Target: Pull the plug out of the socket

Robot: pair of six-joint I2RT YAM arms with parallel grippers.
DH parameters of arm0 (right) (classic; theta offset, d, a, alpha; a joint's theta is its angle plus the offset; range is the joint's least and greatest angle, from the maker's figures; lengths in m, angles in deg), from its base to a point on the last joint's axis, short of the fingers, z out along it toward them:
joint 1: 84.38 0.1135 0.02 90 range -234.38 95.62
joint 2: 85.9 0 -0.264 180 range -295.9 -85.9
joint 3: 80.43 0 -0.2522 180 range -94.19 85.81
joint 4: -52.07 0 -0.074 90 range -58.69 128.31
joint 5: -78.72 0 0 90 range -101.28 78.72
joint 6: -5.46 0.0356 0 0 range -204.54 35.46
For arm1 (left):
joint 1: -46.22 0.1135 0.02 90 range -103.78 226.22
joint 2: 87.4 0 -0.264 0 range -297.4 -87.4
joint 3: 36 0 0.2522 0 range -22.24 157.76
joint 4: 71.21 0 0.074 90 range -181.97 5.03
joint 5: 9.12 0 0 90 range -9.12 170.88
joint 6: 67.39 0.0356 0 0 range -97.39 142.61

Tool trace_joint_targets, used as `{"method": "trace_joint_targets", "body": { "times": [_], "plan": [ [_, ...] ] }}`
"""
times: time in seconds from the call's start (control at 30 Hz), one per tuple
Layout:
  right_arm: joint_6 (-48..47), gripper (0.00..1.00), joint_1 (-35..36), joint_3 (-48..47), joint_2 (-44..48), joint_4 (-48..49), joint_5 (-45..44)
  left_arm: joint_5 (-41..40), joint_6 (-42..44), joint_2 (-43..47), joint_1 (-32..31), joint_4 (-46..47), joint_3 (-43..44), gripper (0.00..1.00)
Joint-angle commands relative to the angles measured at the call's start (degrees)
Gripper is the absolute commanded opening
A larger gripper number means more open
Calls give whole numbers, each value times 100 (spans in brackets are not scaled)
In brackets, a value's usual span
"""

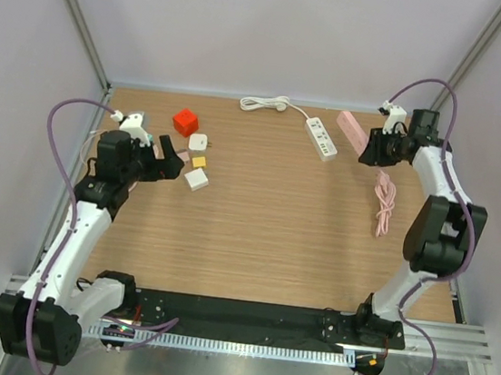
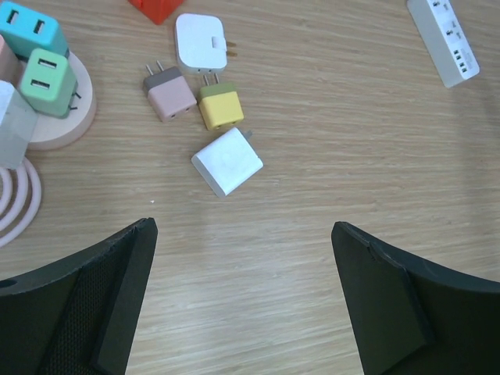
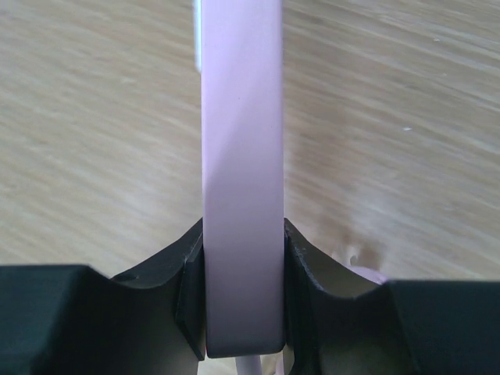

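Gripping the pink socket strip (image 3: 242, 156) edge-on between its jaws, the right claw (image 3: 243, 250) holds it near the far right corner of the desk (image 1: 273, 227). The left claw (image 2: 244, 230) hangs wide open by the left edge above the white plug (image 2: 227, 161), which lies loose on the desk just beside a yellow adapter (image 2: 219, 106), well apart from the strip.

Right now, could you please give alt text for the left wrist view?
Open left gripper over a wooden table, white adapter just ahead. Beyond: yellow adapter, pink adapter, flat adapter; power strip top right.
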State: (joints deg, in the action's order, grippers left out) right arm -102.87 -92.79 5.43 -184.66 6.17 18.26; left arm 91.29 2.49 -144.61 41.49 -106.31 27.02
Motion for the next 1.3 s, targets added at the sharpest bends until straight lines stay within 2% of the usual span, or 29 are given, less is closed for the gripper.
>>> {"method": "trace_joint_targets", "body": {
  "times": [0.0,0.17,0.27,0.37,0.53,0.63,0.67,0.7,0.8,0.9,1.03,1.13,1.27],
  "plan": [
    [-180,1,-30,-1012,-862,-81,-317,-119,228,324,34,112,-74,98],
    [-145,2,-30,-2899,-2286,-837,15,-145,219,456,34,183,-241,98],
    [47,2,-30,-3517,-2955,-1075,113,-197,236,500,34,174,-267,98],
    [180,3,-30,-3704,-3351,-1014,157,-233,245,527,34,166,-276,98],
    [286,12,-30,-3757,-3693,-855,175,-294,254,544,34,183,-285,98],
    [347,27,-30,-3748,-3756,-768,123,-321,254,553,34,192,-294,98],
    [365,43,-21,-3748,-3756,-759,70,-338,254,562,34,183,-294,98],
    [374,51,-30,-3748,-3764,-715,9,-330,263,562,42,192,-302,98],
    [400,65,-30,-3757,-3721,-645,-281,-373,263,588,34,183,-311,98],
    [400,73,-39,-3766,-3616,-566,-580,-426,272,623,43,201,-329,98],
    [339,91,-39,-3757,-3396,-460,-1098,-514,289,659,42,210,-346,98],
    [216,100,-47,-3705,-3106,-363,-1363,-567,298,711,34,218,-355,98],
    [110,100,-65,-3591,-2702,-354,-1258,-628,298,764,34,245,-381,98]
  ]
}}
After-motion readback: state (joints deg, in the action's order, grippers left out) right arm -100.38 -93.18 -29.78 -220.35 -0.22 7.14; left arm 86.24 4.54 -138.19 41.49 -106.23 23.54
